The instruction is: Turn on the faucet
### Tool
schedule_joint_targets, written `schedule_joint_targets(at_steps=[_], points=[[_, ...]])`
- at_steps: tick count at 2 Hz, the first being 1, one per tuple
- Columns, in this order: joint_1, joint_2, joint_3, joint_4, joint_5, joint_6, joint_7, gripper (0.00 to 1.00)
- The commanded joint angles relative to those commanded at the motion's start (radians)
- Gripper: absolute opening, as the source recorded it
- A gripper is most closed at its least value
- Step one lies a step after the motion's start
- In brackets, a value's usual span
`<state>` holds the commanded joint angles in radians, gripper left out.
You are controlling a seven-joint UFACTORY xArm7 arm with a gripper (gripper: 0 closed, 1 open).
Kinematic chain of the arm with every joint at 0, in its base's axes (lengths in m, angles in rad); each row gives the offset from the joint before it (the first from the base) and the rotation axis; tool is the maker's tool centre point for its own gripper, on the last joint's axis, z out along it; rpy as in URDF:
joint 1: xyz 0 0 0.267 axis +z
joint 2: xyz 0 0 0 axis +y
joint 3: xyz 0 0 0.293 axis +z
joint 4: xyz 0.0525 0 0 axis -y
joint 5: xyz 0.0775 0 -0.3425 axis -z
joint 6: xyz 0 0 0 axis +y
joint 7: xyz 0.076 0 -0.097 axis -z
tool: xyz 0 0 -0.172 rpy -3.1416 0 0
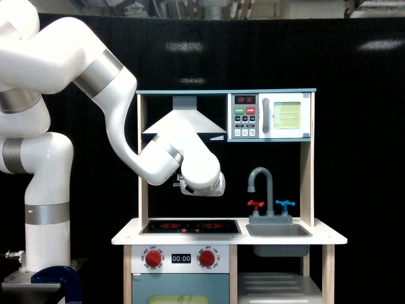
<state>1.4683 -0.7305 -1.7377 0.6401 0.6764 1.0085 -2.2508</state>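
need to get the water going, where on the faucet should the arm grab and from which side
Probably a cross handle, not the spout. The faucet has a red handle and a blue handle on short stems above the sink. Come from above or the front; the red one is nearer the arm's end, whose fingers aren't visible.

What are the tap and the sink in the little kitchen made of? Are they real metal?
Probably not metal. The faucet looks like moulded plastic: a flat, dull grey with no mirror shine. The sink has the same matte grey look. The red handle and blue handle look like plastic too, in bright solid colours. The side posts look like pale wood.
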Motion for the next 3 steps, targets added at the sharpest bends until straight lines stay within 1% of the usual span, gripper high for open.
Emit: schedule_joint_targets(at_steps=[1,2,3], points=[[0.009,-0.029,0.016,0.005,-0.04,0.001,0.037,1.0],[-0.074,-0.061,0.215,-0.022,-0.017,-0.043,0.163,1.0],[0.062,-0.112,0.177,0.011,-0.021,-0.14,0.19,1.0]])
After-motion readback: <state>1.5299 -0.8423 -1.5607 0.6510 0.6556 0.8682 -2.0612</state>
